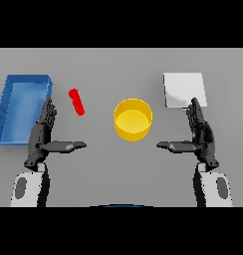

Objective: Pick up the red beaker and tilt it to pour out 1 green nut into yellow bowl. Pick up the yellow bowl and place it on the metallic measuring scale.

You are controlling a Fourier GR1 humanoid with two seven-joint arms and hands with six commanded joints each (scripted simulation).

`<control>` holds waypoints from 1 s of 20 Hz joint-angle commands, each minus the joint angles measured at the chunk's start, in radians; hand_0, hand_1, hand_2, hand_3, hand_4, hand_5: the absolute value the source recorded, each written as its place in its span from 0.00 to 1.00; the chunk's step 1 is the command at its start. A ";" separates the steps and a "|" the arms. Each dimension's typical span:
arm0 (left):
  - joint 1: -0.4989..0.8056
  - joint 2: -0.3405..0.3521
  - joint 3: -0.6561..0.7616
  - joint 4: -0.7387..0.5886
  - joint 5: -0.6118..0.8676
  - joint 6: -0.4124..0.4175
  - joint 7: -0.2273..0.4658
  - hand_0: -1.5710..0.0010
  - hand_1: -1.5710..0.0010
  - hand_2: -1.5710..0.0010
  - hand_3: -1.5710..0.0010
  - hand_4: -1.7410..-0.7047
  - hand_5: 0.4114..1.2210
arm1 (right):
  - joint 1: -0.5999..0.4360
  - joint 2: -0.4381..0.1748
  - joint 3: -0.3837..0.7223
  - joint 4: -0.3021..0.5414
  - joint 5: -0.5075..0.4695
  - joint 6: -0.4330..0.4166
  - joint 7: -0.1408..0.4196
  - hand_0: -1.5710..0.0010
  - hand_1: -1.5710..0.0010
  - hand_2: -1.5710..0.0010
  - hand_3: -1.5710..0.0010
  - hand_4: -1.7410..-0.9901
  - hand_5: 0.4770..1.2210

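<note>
No writing shows on anything out here, no brand, no label. The red beaker (76, 101) stands upright on the grey bench (103, 164), a slim, smooth cylinder. It sits just ahead and right of the left hand (44, 134), apart from it, nothing touching. That left hand is spread: fingers straight and pointing away, thumb stuck out toward the middle, holding nothing. To its left sits a blue tray (9, 114), rectangular with raised walls.

Centre stage, the yellow bowl (133, 119), round, upright, plain glossy wall, between the two hands and a little farther out than both. The right hand (200, 135) mirrors the left: fingers straight, thumb out toward the bowl, empty. Its fingertips reach the near edge of the scale (184, 89), a flat, pale, square-cornered metallic plate lying right of the bowl and apart from it.
</note>
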 commanded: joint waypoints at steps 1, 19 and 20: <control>-0.002 0.003 0.003 0.001 0.002 0.000 0.001 1.00 1.00 1.00 1.00 0.57 0.23 | 0.003 0.000 0.000 -0.002 -0.001 0.000 -0.002 1.00 1.00 1.00 1.00 0.76 0.16; -0.017 0.085 -0.069 0.005 -0.123 -0.033 0.033 1.00 1.00 1.00 1.00 0.53 0.25 | 0.138 -0.072 0.111 -0.155 0.244 -0.054 -0.084 1.00 1.00 1.00 1.00 0.68 0.19; -0.035 0.079 -0.068 0.038 -0.126 -0.032 0.013 1.00 1.00 1.00 1.00 0.51 0.25 | 0.126 -0.077 0.111 -0.144 0.250 -0.053 -0.072 1.00 1.00 1.00 1.00 0.67 0.20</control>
